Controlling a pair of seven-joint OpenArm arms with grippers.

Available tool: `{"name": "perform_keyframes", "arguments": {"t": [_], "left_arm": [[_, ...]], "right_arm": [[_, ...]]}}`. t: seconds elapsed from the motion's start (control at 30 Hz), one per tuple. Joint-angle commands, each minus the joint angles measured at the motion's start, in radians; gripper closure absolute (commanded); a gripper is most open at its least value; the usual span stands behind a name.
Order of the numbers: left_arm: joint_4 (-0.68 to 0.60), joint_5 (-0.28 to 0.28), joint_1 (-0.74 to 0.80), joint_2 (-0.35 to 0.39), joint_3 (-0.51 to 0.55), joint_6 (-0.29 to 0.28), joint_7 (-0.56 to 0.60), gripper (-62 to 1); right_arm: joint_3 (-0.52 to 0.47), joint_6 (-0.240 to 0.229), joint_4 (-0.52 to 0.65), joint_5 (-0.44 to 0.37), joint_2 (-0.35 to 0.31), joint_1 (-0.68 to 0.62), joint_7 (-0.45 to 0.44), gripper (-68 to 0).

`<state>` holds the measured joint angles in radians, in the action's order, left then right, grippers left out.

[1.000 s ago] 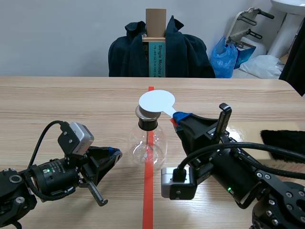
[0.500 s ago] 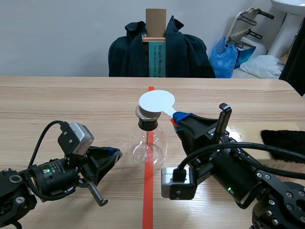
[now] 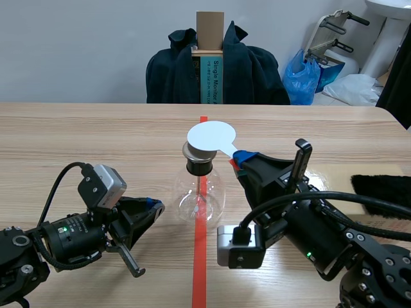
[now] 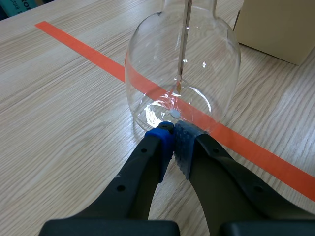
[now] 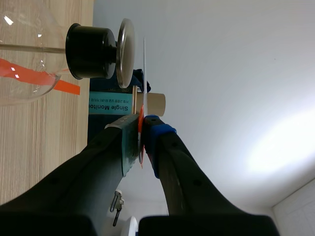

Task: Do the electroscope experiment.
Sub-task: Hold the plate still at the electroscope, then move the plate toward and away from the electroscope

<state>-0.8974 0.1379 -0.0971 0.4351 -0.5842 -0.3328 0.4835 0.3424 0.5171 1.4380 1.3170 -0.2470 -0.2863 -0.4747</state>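
Note:
The electroscope is a clear glass flask (image 3: 199, 196) standing on the red tape line, with a black stopper (image 3: 199, 165) and a metal disc on top. A white round paddle (image 3: 211, 136) lies flat just over that disc. My right gripper (image 3: 241, 157) is shut on the paddle's handle. In the right wrist view the paddle (image 5: 144, 64) shows edge-on right beside the metal disc (image 5: 126, 49), and the right gripper (image 5: 141, 123) pinches its red handle. My left gripper (image 4: 173, 132) is shut on nothing, low on the table, with its tips at the base of the flask (image 4: 183, 73).
A tan box (image 4: 275, 24) stands just beyond the flask on the right side. A black furry cloth (image 3: 382, 189) lies at the table's right edge. Behind the table is a chair draped with a dark jacket (image 3: 173, 70) and holding a cardboard box (image 3: 210, 29).

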Motion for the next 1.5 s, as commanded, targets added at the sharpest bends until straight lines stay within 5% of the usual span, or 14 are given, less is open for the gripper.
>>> {"name": "perform_keyframes", "arguments": {"t": [0.0, 0.83, 1.07, 1.47], "left_arm": [[-0.018, 0.007, -0.005, -0.003, 0.007, 0.002, 0.018, -3.2], [-0.018, 0.007, -0.005, -0.003, 0.007, 0.002, 0.018, -3.2], [-0.018, 0.007, -0.005, -0.003, 0.007, 0.002, 0.018, -3.2], [-0.018, 0.007, -0.005, -0.003, 0.007, 0.002, 0.018, -3.2]], "right_arm": [[-0.002, 0.014, 0.019, -0.007, -0.013, 0.009, -0.006, -0.6], [-0.002, 0.014, 0.019, -0.007, -0.013, 0.009, 0.386, -0.6], [-0.002, 0.014, 0.019, -0.007, -0.013, 0.009, 0.362, -0.6], [-0.002, 0.014, 0.019, -0.007, -0.013, 0.009, 0.073, -0.6]]}}
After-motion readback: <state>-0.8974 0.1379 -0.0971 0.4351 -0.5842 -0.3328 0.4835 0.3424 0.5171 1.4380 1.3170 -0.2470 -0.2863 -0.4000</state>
